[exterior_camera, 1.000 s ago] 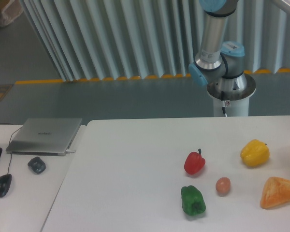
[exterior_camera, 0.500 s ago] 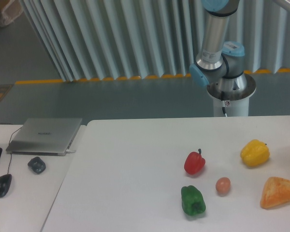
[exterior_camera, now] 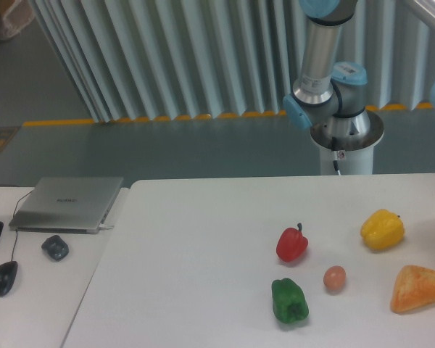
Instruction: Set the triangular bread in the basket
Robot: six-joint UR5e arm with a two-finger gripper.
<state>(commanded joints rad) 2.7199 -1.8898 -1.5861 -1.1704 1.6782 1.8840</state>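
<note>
At right frame edge, triangular bread (exterior_camera: pixel 420 288) partly cut off; claw out of view, state unknowable.

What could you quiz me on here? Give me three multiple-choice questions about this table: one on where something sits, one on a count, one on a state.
1. Where does the triangular bread lie?
A. At the table's right edge
B. On the laptop
C. Between the two mice

2. How many peppers are there?
A. One
B. Three
C. Five

3. Is the laptop open?
A. Yes
B. No, lid shut
C. Half open

Answers: 1 A, it lies partly cut off by the picture's right border. 2 B, red, green and yellow. 3 B, it lies flat and closed.
</note>
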